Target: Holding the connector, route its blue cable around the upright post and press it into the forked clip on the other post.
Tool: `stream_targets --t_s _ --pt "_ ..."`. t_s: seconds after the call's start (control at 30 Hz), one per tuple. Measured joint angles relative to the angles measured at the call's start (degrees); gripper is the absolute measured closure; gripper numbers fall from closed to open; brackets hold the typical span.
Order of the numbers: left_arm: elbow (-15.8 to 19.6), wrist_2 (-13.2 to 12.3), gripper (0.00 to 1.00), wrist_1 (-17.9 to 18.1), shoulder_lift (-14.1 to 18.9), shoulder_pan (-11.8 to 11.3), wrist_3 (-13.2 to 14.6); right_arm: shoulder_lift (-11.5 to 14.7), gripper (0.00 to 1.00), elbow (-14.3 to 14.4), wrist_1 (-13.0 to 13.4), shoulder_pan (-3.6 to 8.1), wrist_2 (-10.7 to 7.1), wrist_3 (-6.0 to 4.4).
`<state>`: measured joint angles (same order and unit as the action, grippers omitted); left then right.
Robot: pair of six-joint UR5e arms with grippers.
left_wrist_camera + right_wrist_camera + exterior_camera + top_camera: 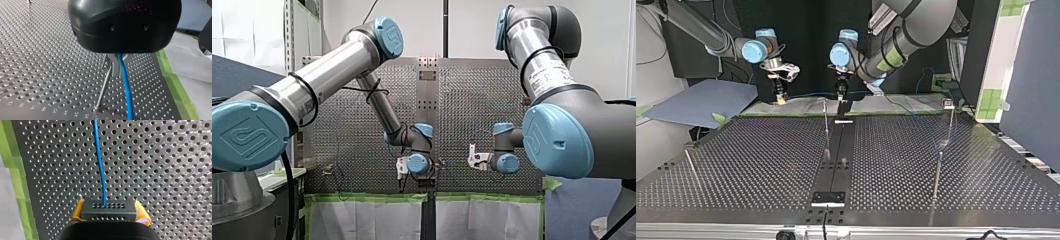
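While right hand (109,210) clamps connector (108,214), left hand (116,71) pinches blue cable (126,95).

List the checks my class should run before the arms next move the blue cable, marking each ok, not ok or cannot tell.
1. Connector clamped between the yellow pads of my right gripper: ok.
2. Blue cable leaves the connector without a kink: ok.
3. Cable runs under my left gripper: ok. Whether it is gripped there: cannot tell.
4. Cable routed around the upright post: cannot tell. In the left wrist view it passes close beside the post.
5. Cable pressed into the forked clip: cannot tell, as no view shows the clip clearly.
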<state>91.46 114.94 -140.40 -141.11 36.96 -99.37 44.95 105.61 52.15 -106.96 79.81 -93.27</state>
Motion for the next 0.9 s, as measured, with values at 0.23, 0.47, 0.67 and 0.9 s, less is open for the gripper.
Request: stream_targets --t_s 0.23,0.47,0.67,0.9 --pt "-2.41 -1.25 0.98 -1.41 -0.13 -0.74 -0.11 -0.06 1.0 -0.62 -0.25 0.41 -0.2 -0.22" --pt "-3.09 -2.23 0.98 -1.97 -0.89 -0.78 -0.12 -0.14 1.0 -0.77 -0.36 0.47 -0.25 -0.2" --pt "-3.44 -2.56 0.98 -1.7 -2.78 -0.78 -0.44 -0.2 1.0 -0.78 -0.45 0.5 -0.23 -0.11" --pt "-4.32 -3.44 0.98 -1.39 -3.17 -1.3 -0.78 -0.4 1.0 -0.8 -0.34 0.63 -0.07 -0.09"
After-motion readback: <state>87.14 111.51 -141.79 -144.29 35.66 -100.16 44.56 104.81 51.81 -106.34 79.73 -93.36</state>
